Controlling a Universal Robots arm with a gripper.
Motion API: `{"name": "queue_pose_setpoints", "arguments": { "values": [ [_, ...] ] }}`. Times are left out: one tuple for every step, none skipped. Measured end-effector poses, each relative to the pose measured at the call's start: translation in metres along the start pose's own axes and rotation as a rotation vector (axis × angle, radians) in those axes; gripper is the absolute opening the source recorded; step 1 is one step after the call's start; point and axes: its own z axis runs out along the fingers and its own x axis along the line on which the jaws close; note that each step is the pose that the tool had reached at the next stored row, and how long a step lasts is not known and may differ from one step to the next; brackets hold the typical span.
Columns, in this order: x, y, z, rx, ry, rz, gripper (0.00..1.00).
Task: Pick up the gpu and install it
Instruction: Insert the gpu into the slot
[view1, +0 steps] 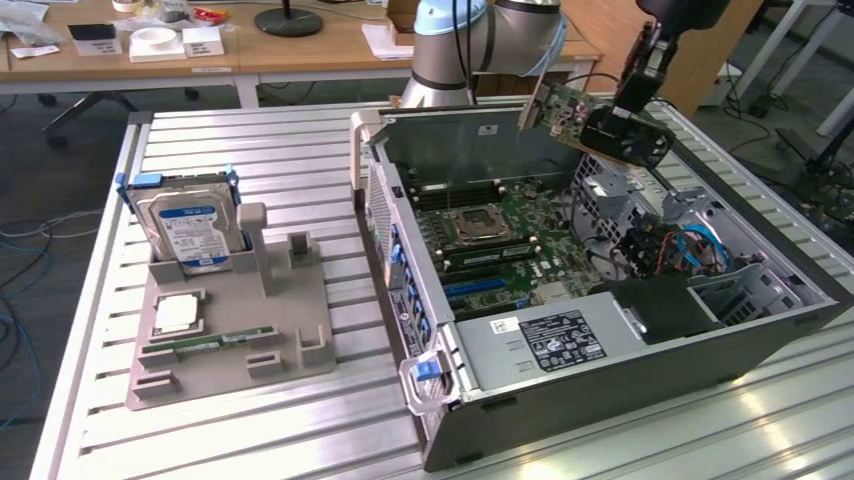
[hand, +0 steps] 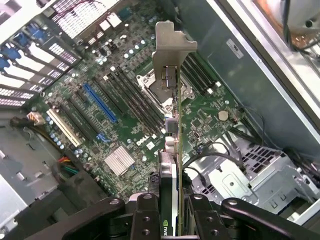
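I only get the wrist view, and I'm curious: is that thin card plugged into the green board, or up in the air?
Observer: Up in the air. The gripper holds the card above the open computer case, near its back wall.
Visitor: Is anything lying outside the case?
Observer: Yes. A hard drive stands upright in a grey holder on the exterior view's left.
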Motion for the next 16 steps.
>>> {"name": "queue_pose_setpoints", "arguments": {
  "values": [
    [0.0, 0.0, 0.0, -0.0002, 0.0006, -0.013, 0.27],
    [0.0, 0.0, 0.0, -0.0005, 0.0011, -0.024, 0.27],
    [0.0, 0.0, 0.0, -0.0006, 0.0017, -0.036, 0.27],
    [0.0, 0.0, 0.0001, -0.0009, 0.0023, -0.048, 0.27],
    [0.0, 0.0, 0.0001, -0.0012, 0.0028, -0.06, 0.27],
    [0.0, 0.0, 0.0002, -0.0015, 0.0034, -0.072, 0.27],
    [0.0, 0.0, 0.0002, -0.0018, 0.0041, -0.085, 0.27],
    [0.0, 0.0, 0.0002, -0.0022, 0.0049, -0.1, 0.27],
    [0.0, 0.0, 0.0002, -0.0025, 0.0056, -0.114, 0.27],
    [0.0, 0.0, 0.0003, -0.0028, 0.0063, -0.129, 0.27],
    [0.0, 0.0, 0.0003, -0.003, 0.007, -0.144, 0.27],
    [0.0, 0.0, 0.0004, -0.0033, 0.0078, -0.16, 0.27],
    [0.0, 0.0, 0.0004, -0.0036, 0.0086, -0.176, 0.27],
    [0.0, 0.0, 0.0005, -0.0041, 0.0095, -0.194, 0.27],
    [0.0, 0.0, 0.0005, -0.0044, 0.0103, -0.21, 0.27],
    [0.0, 0.0, 0.0005, -0.0048, 0.0111, -0.226, 0.27]
  ]
}}
